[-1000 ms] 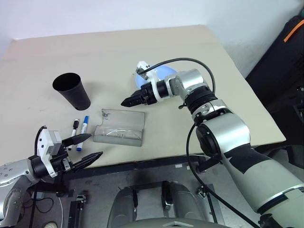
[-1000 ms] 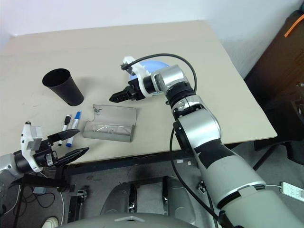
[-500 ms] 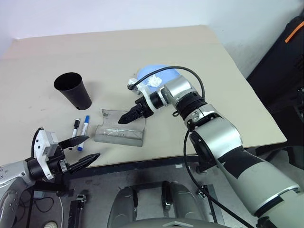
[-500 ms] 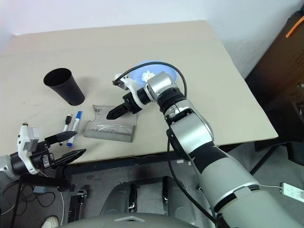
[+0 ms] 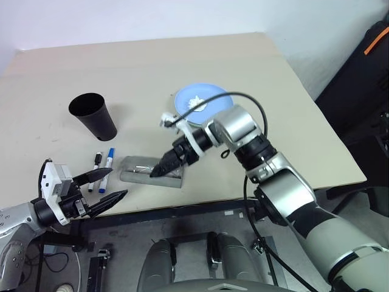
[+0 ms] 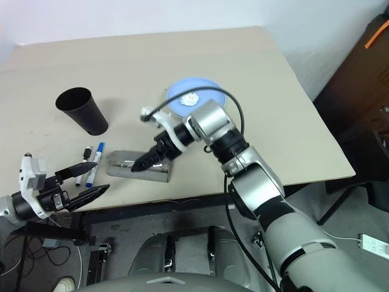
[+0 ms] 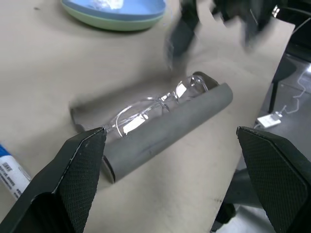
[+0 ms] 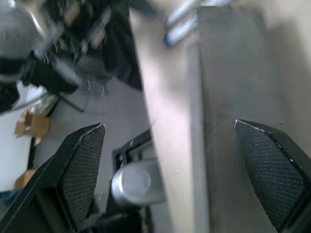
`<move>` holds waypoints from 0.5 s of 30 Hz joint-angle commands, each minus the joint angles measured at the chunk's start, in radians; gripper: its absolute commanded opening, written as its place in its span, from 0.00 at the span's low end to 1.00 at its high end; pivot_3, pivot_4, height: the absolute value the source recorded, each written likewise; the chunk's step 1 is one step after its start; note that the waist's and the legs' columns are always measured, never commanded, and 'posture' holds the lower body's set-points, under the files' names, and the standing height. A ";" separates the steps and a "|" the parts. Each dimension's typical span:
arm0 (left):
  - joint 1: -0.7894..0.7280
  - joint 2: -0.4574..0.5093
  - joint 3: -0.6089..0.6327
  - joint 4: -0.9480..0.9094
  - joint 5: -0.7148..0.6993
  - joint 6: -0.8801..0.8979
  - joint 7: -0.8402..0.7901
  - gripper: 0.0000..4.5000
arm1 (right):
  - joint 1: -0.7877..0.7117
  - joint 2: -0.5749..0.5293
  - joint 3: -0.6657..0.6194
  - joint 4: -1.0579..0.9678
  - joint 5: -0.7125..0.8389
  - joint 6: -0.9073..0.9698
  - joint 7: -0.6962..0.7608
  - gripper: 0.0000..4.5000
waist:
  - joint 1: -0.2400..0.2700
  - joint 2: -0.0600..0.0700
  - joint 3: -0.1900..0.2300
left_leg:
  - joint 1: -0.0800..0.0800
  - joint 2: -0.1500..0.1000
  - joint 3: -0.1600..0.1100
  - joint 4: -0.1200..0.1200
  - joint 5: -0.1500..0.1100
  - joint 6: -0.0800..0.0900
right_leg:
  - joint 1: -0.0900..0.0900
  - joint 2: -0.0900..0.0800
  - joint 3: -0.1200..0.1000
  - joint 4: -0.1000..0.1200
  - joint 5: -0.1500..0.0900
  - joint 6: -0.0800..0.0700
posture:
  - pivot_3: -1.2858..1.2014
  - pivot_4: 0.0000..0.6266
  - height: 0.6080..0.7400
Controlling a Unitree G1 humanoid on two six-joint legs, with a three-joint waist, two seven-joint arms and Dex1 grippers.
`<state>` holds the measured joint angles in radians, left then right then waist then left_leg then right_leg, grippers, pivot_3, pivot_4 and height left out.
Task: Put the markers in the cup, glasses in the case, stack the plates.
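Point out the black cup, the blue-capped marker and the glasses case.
black cup [image 5: 93, 117]: left eye view, its side wall.
blue-capped marker [image 5: 107, 162]: left eye view, its white barrel.
glasses case [image 7: 170, 131]: left wrist view, its grey body.

Table [image 5: 73, 73]: smooth, matt beige top, like laminate; cup [image 5: 93, 116]: matt black, plastic-looking. Case [image 7: 167, 131]: matt grey shell, faintly grainy, with an opaque grey lid flap; glasses [image 7: 146, 109]: thin clear glossy plastic frame with lenses that caught glints. Plates [image 5: 200, 100]: smooth, lightly satin pale blue over mint green, bearing a crumpled white paper-like wad [image 5: 196, 101]; markers [image 5: 104, 164]: smooth white plastic barrels with blue and black caps; gripper fingers [image 7: 77, 170]: black, finely dimpled matt pads.
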<state>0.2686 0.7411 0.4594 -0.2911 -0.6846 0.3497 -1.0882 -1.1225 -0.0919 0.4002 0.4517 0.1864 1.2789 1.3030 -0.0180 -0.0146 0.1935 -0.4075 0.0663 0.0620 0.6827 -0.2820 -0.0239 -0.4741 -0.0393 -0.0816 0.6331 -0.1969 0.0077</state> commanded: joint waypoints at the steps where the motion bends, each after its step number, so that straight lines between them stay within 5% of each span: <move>1: 0.008 0.009 0.062 -0.027 -0.065 0.038 0.003 1.00 | 0.004 -0.022 0.016 -0.079 0.047 0.030 -0.040 0.99 | -0.001 0.000 0.000 | 0.000 0.000 0.000 0.000 0.000 0.000 | 0.000 0.000 0.000 0.000 0.000 0.000 | 0.52 0.24 0.92; 15: 0.077 0.037 0.182 -0.031 -0.131 0.112 0.004 1.00 | 0.125 -0.087 -0.013 -0.246 0.065 -0.327 -0.169 0.99 | 0.000 0.000 0.000 | 0.001 0.000 -0.001 0.000 0.000 -0.001 | 0.001 0.001 0.000 0.000 -0.002 0.002 | 0.52 0.24 0.92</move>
<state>0.3349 0.7665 0.6069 -0.3041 -0.8092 0.4557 -1.0804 -0.9917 -0.1707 0.4255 0.2795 0.2358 1.0106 1.1359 -0.0179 -0.0149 0.1933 -0.4065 0.0663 0.0614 0.6831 -0.2817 -0.0246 -0.4736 -0.0384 -0.0817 0.6334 -0.1988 0.0098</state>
